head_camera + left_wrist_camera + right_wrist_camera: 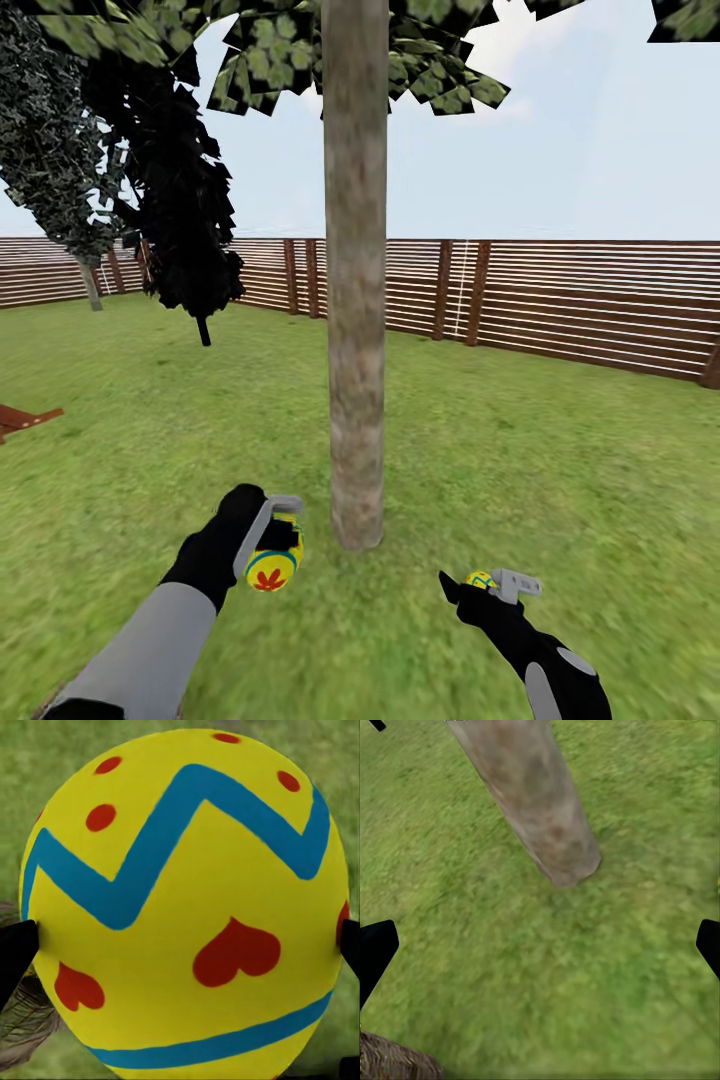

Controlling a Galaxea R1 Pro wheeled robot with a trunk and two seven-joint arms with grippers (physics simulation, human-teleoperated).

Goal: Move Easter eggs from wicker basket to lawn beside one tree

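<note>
The left gripper (272, 545) is clamped on a yellow Easter egg with a blue zigzag band and red heart marks (271, 568), its dark fingertips (16, 952) pressing the shell from both sides so the egg hangs well above the mottled green lawn (560, 470). It is held up in the air, nearer to me than the foot of the thick grey-beige tree trunk (356, 330), so this is not yet a set-down position: the egg must still be lowered before releasing it next to the tree.

The right gripper (505, 583) sits on the other side of the trunk. In its wrist view the fingertips (375, 951) stand wide apart with only grass and the trunk base (547, 832) between them, so it grips nothing. A second yellow egg (479, 579) shows just beside it in the head view; whether it rests on the grass I cannot tell. A patch of brown weave (394, 1061), possibly the wicker basket, shows in the right wrist view.

Beyond stand a near-black dark tree (185, 200) and the brown slatted fence (580, 300).
</note>
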